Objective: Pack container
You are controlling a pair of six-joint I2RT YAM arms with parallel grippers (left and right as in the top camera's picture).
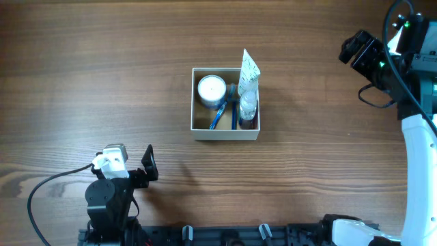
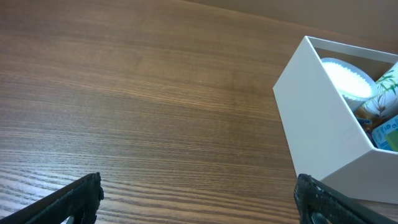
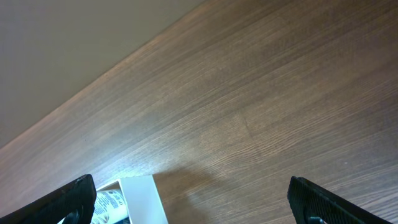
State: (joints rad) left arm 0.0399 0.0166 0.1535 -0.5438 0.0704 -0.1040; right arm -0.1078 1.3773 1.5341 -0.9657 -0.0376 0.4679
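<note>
The container (image 1: 196, 101), a square white-walled box with a tan inside, sits mid-table. It holds a round white-lidded jar (image 1: 211, 88), a white printed tube (image 1: 248, 74) leaning up at its right side, a small clear bottle (image 1: 248, 106) and blue items (image 1: 220, 116). My left gripper (image 1: 149, 164) is open and empty, near the front edge to the box's left; the box (image 2: 317, 118) shows at the right of its wrist view. My right gripper (image 1: 356, 49) is open and empty, far right and apart from the box; a box corner (image 3: 142, 194) shows in its view.
The wood table (image 1: 95, 75) spreads all round the box. The arm bases and a black cable (image 1: 41, 195) sit along the front edge, and the right arm's white link (image 1: 418, 171) runs down the right side.
</note>
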